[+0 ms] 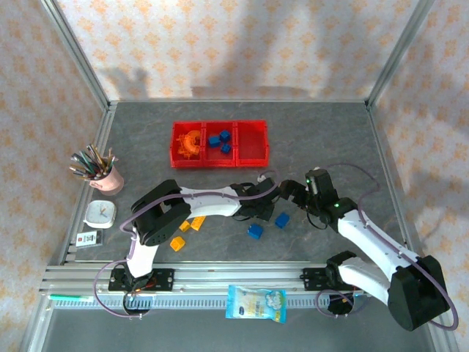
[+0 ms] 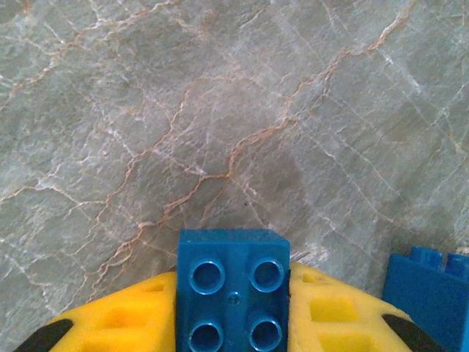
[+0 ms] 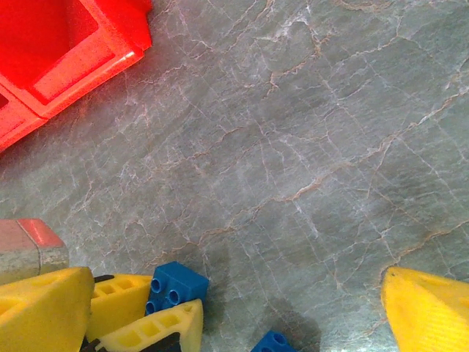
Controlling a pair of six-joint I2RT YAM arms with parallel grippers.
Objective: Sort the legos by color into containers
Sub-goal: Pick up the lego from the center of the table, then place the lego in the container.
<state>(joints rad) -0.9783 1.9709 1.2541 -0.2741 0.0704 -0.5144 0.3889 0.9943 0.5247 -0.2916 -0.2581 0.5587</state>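
My left gripper (image 2: 233,308) is shut on a blue cube (image 2: 233,290), pinched between its yellow fingers (image 2: 110,323) just above the stone table. In the right wrist view that cube (image 3: 176,284) sits in the same fingers (image 3: 128,304). My right gripper (image 3: 234,301) hangs open beside it with nothing between its pads. From above, the left gripper (image 1: 261,210) and right gripper (image 1: 292,192) are close together. Two blue cubes (image 1: 254,232) (image 1: 282,219) lie loose nearby. The red bins (image 1: 220,158) hold orange arches (image 1: 192,142) on the left and blue cubes (image 1: 219,141) in the middle. Yellow blocks (image 1: 192,224) and an orange piece (image 1: 176,243) lie left of centre.
A pink cup of pens (image 1: 105,176), a white timer (image 1: 100,213) and a small card (image 1: 88,237) stand at the left edge. A snack bag (image 1: 256,303) lies on the near rail. A corner of the red bins (image 3: 66,51) lies up-left of the right gripper.
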